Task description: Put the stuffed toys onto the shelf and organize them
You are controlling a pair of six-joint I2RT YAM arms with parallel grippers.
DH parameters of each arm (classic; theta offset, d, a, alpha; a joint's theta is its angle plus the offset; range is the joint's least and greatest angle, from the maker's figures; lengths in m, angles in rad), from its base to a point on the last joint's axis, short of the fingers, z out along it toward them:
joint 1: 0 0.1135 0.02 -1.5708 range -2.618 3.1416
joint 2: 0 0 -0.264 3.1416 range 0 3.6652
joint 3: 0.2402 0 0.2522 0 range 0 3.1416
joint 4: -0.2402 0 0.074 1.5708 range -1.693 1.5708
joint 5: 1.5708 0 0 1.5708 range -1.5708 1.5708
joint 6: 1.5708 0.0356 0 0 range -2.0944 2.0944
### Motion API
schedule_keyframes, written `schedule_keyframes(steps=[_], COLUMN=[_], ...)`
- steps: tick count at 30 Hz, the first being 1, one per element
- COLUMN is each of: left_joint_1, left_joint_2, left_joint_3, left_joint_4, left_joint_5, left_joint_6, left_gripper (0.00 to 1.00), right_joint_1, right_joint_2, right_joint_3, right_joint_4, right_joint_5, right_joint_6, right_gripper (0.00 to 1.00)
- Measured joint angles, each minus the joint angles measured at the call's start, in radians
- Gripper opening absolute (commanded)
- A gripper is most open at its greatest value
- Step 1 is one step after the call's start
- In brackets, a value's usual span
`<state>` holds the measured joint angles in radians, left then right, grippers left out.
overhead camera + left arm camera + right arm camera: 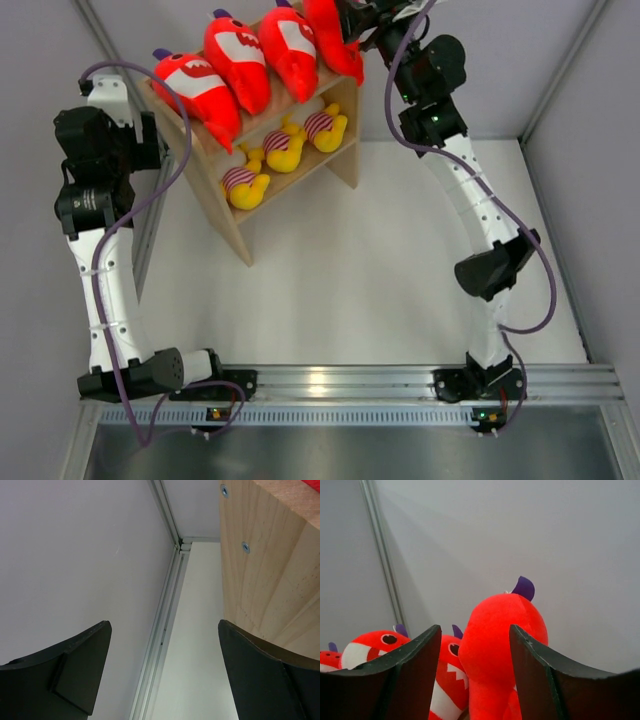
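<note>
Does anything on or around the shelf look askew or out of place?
Nothing is spilled or damaged. Only the shelf stands turned at an angle to the table edges, and the four red sharks on top seem to overhang its front.

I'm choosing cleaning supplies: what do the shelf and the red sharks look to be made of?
The shelf looks like light unfinished wood, maybe pine: grain lines, speckles and screw heads show. The red sharks look like soft matte plush fabric, stuffed: rounded, fuzzy-edged bodies.

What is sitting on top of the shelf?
Four red sharks lie side by side on the shelf. They cover most of its top board, and the right arm hides part of the last shark.
</note>
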<state>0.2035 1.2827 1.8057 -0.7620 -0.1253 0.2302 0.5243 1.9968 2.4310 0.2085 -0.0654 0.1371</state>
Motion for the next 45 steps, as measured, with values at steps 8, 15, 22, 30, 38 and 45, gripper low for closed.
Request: schedule_keyframes(steps=[8, 15, 22, 30, 38, 45], left_joint_1=[0.000, 0.000, 0.000, 0.000, 0.000, 0.000], left_joint_2=[-0.004, -0.004, -0.005, -0.005, -0.005, -0.005], left_joint_3=[-0.014, -0.016, -0.020, -0.034, -0.034, -0.035], left_joint_4=[0.000, 0.000, 0.000, 0.000, 0.000, 0.000], left_joint_5=[0.027, 0.042, 0.048, 0.058, 0.059, 0.061], left_joint_6=[-0.001, -0.011, -0.015, -0.016, -0.015, -0.014], left_gripper=[0.93, 0.93, 0.93, 0.93, 0.93, 0.93], right_joint_1=[-0.013, 0.002, 0.006, -0.003, -0.011, -0.024], right_joint_2=[0.161, 0.240, 0.273, 0.227, 0.083, 0.041], right_joint_3=[0.094, 0.153, 0.156, 0.124, 0.030, 0.017], right_joint_4=[0.108, 0.185, 0.195, 0.185, 0.160, 0.164], right_joint_5=[0.011, 0.011, 0.009, 0.006, -0.025, -0.038], right_joint_6=[0.119, 0.117, 0.106, 0.060, 0.011, 0.018], right_gripper=[0.39, 0.36, 0.51, 0.85, 0.87, 0.89])
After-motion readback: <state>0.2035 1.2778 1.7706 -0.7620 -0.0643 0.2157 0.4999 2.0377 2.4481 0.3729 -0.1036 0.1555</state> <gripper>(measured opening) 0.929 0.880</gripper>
